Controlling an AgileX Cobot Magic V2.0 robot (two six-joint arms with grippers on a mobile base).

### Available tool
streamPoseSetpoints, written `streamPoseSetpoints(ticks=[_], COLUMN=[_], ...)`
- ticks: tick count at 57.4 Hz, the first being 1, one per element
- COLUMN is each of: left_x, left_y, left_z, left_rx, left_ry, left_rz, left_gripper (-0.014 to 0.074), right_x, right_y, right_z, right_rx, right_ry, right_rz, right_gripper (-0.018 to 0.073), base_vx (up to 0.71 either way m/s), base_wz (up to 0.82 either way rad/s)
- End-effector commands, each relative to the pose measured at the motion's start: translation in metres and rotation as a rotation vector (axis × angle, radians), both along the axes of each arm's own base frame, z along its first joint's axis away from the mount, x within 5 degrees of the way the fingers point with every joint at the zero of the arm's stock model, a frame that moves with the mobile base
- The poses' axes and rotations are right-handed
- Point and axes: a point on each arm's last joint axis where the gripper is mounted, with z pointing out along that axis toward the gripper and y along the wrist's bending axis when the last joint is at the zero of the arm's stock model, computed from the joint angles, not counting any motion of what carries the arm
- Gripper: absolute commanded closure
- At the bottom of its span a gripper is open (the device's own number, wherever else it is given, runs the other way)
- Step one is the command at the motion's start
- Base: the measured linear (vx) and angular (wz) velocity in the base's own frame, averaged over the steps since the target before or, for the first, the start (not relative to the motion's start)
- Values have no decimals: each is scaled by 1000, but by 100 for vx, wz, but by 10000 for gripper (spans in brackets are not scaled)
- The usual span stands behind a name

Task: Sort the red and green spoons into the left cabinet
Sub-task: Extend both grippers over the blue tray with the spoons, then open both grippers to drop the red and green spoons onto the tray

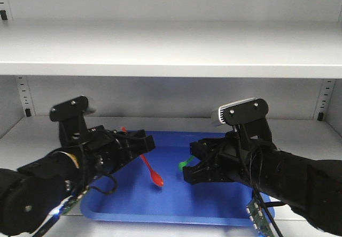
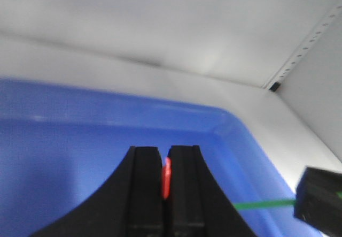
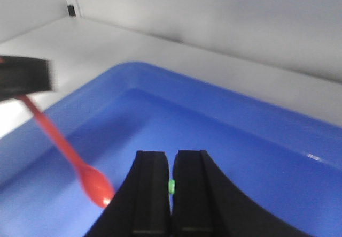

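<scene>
My left gripper (image 1: 145, 143) is shut on the handle of the red spoon (image 1: 153, 174), which hangs bowl-down over the blue tray (image 1: 160, 207) on the grey cabinet's lower shelf (image 1: 32, 130). The left wrist view shows red plastic (image 2: 166, 177) pinched between the closed jaws of the left gripper (image 2: 164, 151). My right gripper (image 1: 191, 163) is shut on the green spoon (image 1: 185, 163), of which only a short piece shows. In the right wrist view a green sliver (image 3: 171, 186) sits between the closed jaws of the right gripper (image 3: 171, 155), and the red spoon (image 3: 80, 165) hangs at left.
The cabinet's upper shelf (image 1: 171, 50) runs overhead, close above both wrists. Slotted uprights (image 1: 21, 95) stand at the back corners. The tray's rim (image 2: 224, 116) rises near the shelf's back wall. The two grippers face each other over the tray, a short gap apart.
</scene>
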Motion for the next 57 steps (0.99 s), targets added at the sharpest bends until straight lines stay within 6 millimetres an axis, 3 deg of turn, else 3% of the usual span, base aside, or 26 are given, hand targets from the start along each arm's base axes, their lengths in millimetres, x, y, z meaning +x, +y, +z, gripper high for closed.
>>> streamPoseSetpoints(ticks=[1, 8, 18, 27, 34, 46, 52, 57], left_x=[3, 9, 8, 6, 7, 5, 0, -4], left_y=[-3, -7, -10, -10, -4, 12, 15, 18], left_z=[26, 17, 18, 15, 12, 22, 30, 32], left_rx=[-125, -122, -1, 213, 362, 446, 452, 470], left_ry=[-102, -74, -155, -246, -266, -295, -316, -285], left_rz=[19, 21, -32, -105, -125, -108, -105, -109], left_gripper=[582, 496, 243, 78, 51, 78, 154, 292], right_x=[-2, -2, 0, 3, 3, 4, 2, -1], right_y=[2, 3, 0, -7, -9, -17, -23, -28], right_z=[20, 19, 18, 18, 18, 21, 25, 31], right_rx=[74, 78, 55, -65, -108, -125, -116, -109], right_ry=[-36, -33, -36, -91, -112, -112, -109, -119], right_rz=[29, 44, 5, -38, -54, -127, -184, -221], right_gripper=[468, 315, 27, -97, -97, -20, 82, 215], base_vx=[0, 0, 0, 0, 0, 0, 0, 0], base_wz=[0, 0, 0, 0, 0, 0, 0, 0])
